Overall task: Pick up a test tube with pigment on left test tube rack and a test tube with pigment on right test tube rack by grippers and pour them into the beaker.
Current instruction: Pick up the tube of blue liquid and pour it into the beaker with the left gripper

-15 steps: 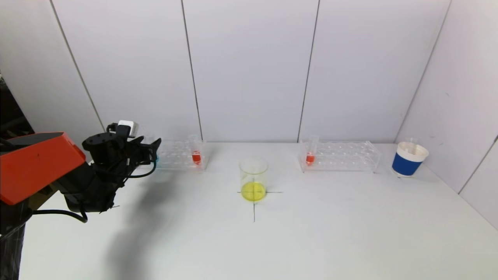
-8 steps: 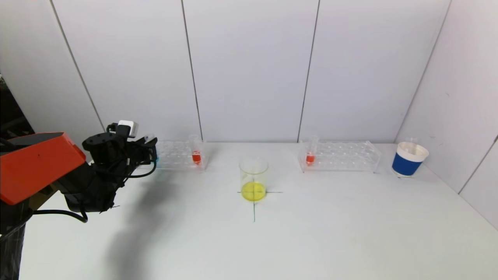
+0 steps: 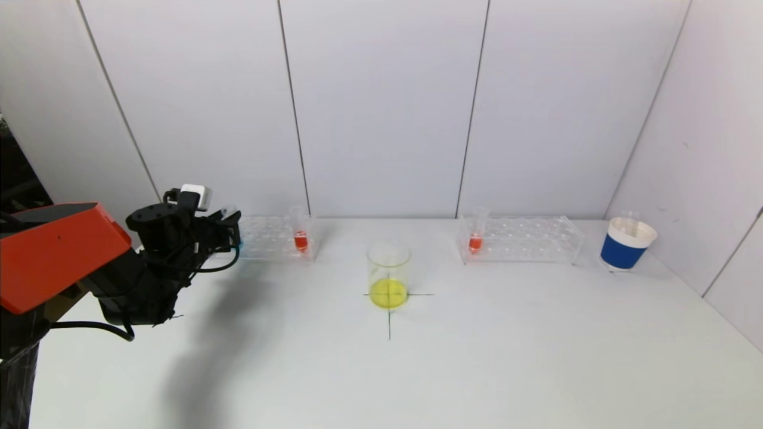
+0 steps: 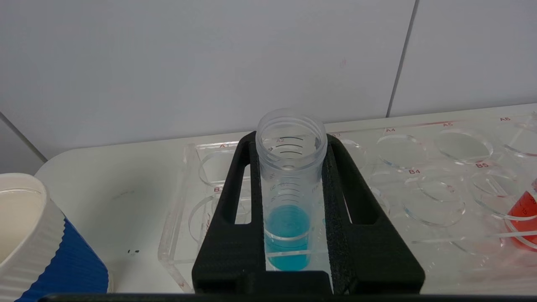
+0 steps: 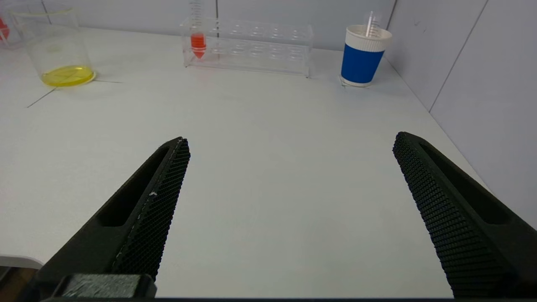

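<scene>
Both left gripper [image 4: 293, 218] jaws clamped on blue-pigment tube [image 4: 289, 184], its base hidden.

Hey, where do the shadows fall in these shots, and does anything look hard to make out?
Head view: the left tool and its arm throw a broad soft shadow over the table; the clear left rack nearly fades into the white surface. Left wrist view: the blue tube between the fingers is crisp. Right wrist view: even light, faint shadows by the beaker.

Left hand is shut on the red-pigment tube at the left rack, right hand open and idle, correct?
Not quite: the left hand is shut on a tube of blue pigment, as the left wrist view shows. The red tube stands untouched in the left rack. Right hand is open, idle.
</scene>
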You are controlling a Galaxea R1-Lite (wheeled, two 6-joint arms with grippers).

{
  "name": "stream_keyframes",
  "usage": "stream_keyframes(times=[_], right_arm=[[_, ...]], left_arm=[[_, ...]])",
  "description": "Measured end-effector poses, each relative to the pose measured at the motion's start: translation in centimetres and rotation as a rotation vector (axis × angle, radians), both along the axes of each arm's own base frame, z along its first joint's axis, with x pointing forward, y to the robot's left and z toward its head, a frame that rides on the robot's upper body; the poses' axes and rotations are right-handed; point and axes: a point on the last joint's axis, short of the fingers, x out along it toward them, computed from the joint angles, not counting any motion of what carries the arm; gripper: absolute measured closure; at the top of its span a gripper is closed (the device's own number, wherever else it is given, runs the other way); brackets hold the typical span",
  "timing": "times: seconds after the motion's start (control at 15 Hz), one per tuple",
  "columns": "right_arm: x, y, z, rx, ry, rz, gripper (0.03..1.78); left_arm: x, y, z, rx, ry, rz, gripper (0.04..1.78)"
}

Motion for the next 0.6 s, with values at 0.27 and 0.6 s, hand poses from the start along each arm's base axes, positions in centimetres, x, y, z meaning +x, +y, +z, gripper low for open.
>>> stream_keyframes(times=[0.27,0.6], right_arm=[[0.0,0.0,0.0,0.000,0.000,0.000,0.05],[0.0,0.0,0.0,0.000,0.000,0.000,0.05]], left_arm=[[-0.1,0.0,0.5,0.000,-0.007,0.000,1.40],[0.3,0.0,2.8,0.001,-0.024,-0.001,1.40]])
